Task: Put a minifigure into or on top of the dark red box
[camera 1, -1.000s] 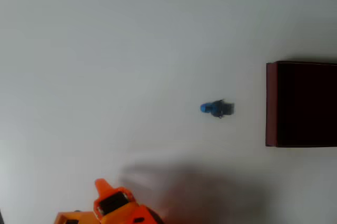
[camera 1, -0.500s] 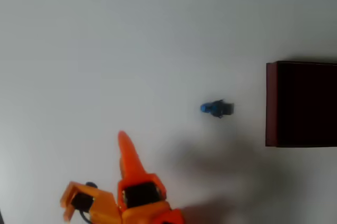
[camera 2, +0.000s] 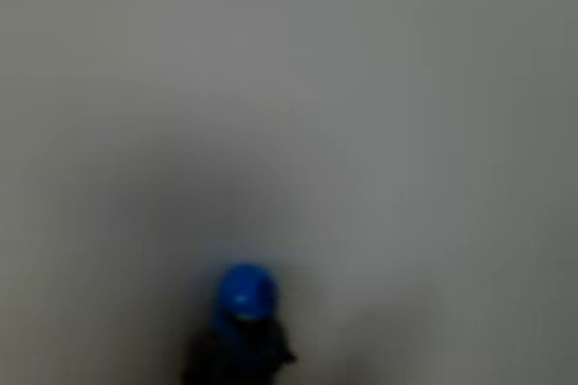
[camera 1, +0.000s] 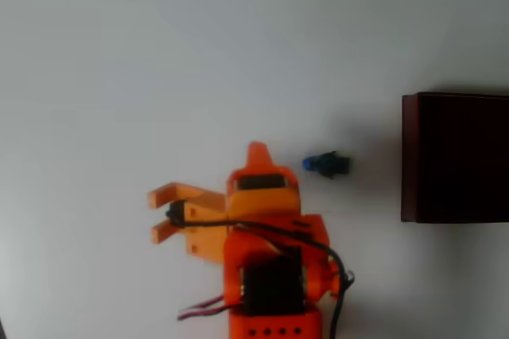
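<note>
progress: nothing placed yet | figure (camera 1: 327, 165) lies on table (camera 1: 159, 52), left of red box (camera 1: 409, 156), untouched | pincer (camera 1: 208, 184) part open, empty, just left of figure | left: grasp, carry, drop

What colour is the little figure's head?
Bright blue; the minifigure shows it best in the wrist view.

Overhead view straight down on table (camera 1: 159, 52), wrist view close, both sharing minifigure (camera 1: 326, 165)
</note>
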`<move>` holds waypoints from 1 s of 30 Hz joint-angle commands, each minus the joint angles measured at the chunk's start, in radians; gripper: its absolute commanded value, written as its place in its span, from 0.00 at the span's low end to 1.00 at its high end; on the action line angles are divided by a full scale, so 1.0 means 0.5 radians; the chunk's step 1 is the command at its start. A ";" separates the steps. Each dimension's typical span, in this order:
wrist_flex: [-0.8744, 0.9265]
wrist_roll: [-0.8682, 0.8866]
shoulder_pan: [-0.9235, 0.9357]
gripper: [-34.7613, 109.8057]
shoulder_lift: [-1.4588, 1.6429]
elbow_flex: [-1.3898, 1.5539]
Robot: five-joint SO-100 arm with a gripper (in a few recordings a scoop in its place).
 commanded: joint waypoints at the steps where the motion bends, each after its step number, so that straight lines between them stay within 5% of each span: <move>1: -0.049 -0.144 0.153 0.40 -0.190 -0.114; 30: -0.261 -0.583 0.724 0.39 -1.071 -0.387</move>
